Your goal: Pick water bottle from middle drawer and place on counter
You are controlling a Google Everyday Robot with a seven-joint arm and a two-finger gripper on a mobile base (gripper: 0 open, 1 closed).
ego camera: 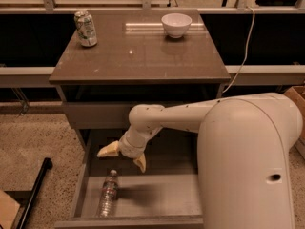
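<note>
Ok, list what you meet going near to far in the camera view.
Bottle lying in the drawer → end effector, open, hovering over the drawer behind the bottle → counter front edge → can at the counter's far left.

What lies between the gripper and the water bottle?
Nothing; camera view shows only bare middle drawer floor between the open gripper above and the water bottle.

The white arm (190,113) stretches leftward from the bulky rounded shoulder (248,166) at lower right. It bends at a round joint (142,119) and turns down through the wrist (133,144). The claw (121,160) hangs below it, pointing down-left, its two yellowish fingers (108,150) spread wide apart.
</note>
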